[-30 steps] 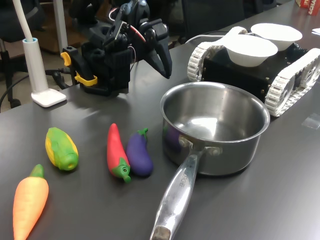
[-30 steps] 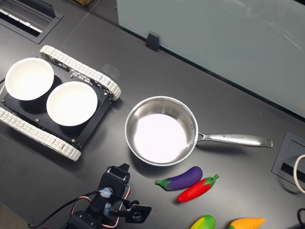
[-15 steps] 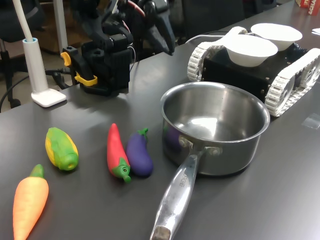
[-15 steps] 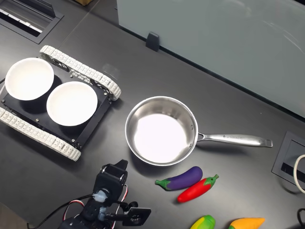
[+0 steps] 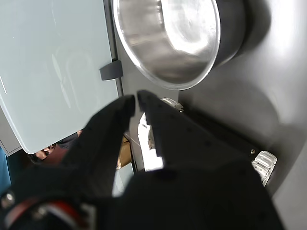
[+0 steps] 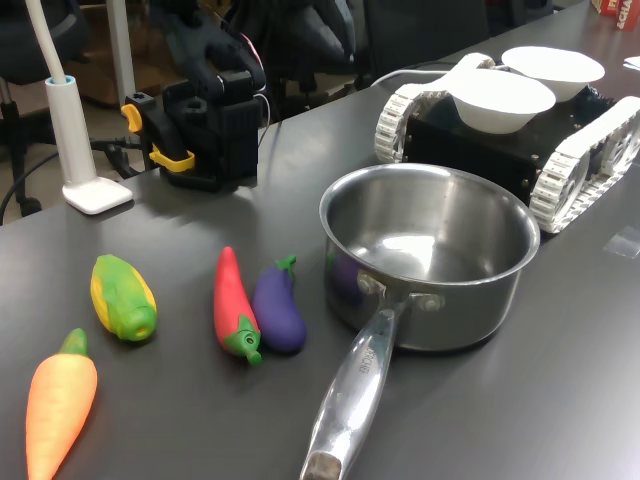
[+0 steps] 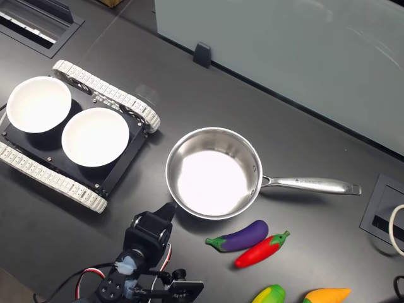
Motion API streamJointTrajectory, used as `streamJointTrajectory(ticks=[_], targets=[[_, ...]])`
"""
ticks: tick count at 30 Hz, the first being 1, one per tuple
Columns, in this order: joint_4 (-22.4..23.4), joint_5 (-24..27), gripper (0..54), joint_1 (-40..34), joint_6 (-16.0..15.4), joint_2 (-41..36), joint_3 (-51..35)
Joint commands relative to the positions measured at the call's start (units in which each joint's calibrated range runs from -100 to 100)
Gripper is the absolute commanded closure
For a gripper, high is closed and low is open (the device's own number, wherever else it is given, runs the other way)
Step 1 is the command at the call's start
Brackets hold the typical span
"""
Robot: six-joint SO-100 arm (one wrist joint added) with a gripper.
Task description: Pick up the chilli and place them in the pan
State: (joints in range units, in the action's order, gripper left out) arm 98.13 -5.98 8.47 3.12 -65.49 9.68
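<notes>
The glossy red chilli (image 6: 232, 300) with its green cap lies on the dark table beside a purple eggplant (image 6: 278, 308), to the first exterior view's left of the pan (image 6: 430, 250). In the second exterior view the chilli (image 7: 260, 250) sits below the steel pan (image 7: 213, 173), under its long handle (image 7: 309, 184). My black gripper (image 7: 168, 208) hovers high above the table, well apart from the chilli. In the wrist view the gripper (image 5: 135, 99) is shut, tips together and holding nothing, with the pan (image 5: 168, 38) beyond them.
A corn cob (image 6: 122, 296) and an orange carrot (image 6: 60, 410) lie left of the chilli. A tracked vehicle (image 7: 82, 189) carries two white bowls (image 7: 96, 136) (image 7: 39, 104) beside the pan. A white lamp base (image 6: 95, 195) stands by the arm's base (image 6: 215, 130).
The arm has risen and swung its shut gripper up towards the pan; in the first exterior view the fingers climbed to the frame's top edge. The vegetables and pan stayed put.
</notes>
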Motion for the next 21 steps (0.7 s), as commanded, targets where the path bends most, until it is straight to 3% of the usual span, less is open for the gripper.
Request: streamJointTrajectory(ticks=[1, 21], targets=[[0.8, -0.5, 53.4, 2.0, -0.8, 3.4, -9.7], [1.4, -2.0, 51.9, 10.5, -0.7, 14.4, -25.9]])
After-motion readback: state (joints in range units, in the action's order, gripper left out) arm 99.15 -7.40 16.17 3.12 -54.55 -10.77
